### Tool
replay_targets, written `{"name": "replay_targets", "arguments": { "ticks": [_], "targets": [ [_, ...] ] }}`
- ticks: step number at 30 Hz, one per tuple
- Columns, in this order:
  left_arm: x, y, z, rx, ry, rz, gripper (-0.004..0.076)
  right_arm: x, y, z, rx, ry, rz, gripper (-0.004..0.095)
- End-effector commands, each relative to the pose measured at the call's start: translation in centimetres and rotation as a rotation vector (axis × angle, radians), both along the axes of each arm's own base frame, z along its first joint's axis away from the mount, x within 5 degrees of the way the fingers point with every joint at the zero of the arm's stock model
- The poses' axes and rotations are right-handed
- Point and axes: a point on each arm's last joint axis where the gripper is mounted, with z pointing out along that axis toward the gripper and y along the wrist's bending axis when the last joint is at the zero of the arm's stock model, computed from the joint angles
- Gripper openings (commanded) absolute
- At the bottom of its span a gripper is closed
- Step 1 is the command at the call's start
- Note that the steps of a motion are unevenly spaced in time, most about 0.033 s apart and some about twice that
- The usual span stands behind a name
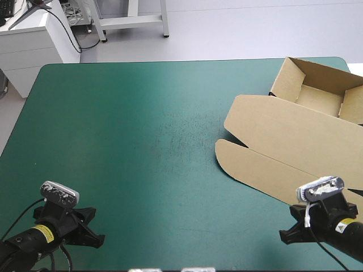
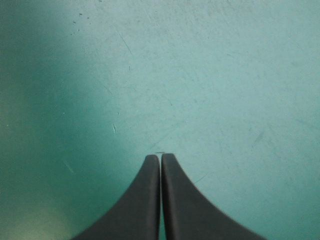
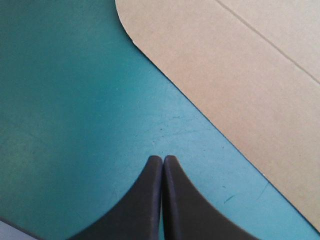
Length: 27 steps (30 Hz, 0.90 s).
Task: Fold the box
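Both arms sit low by the near edge. The left gripper (image 2: 160,156) is pressed together over bare cover (image 1: 142,141). The right gripper (image 3: 163,158) is pressed together too, just short of the lid (image 1: 283,141) and not touching it. The box (image 1: 320,90) lies far right, tray walls up, lid flat. The folding is not done yet. Any further move needs the right fingers to spread and take the lid's edge.

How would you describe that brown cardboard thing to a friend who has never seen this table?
Take the teal-green table and look to its far right corner. There lies the brown box: an open tray with raised walls, its rounded lid spread flat toward the near edge. Nothing else on the table is brown.
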Motion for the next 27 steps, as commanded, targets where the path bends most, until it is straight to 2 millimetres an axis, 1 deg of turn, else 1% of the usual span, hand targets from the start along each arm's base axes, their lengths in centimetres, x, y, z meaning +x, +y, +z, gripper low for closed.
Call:
{"name": "replay_targets", "arguments": {
  "ticks": [1, 7, 9, 13, 27],
  "targets": [
    [0.3, -0.3, 0.4, -0.036, -0.032, -0.006, -0.0008, -0.8, 0.1, -0.6, 0.004, -0.092, 0.001, -0.0017],
    [0.2, -0.3, -0.9, -0.019, 0.009, -0.006, -0.0008, -2.5, 0.1, -2.7, 0.004, -0.130, -0.004, -0.0017],
    [0.2, -0.3, -0.9, -0.019, 0.009, -0.006, -0.0008, -2.7, 0.1, -3.1, 0.005, -0.134, -0.005, -0.0018],
    [0.2, -0.3, -0.9, -0.019, 0.009, -0.006, -0.0008, -3.3, 0.1, -3.4, 0.001, -0.143, 0.000, -0.0017],
    [0.2, -0.3, -0.9, -0.017, 0.009, -0.007, -0.0008, -3.3, 0.1, -3.4, -0.002, -0.140, -0.001, -0.0017]
  ]
}}
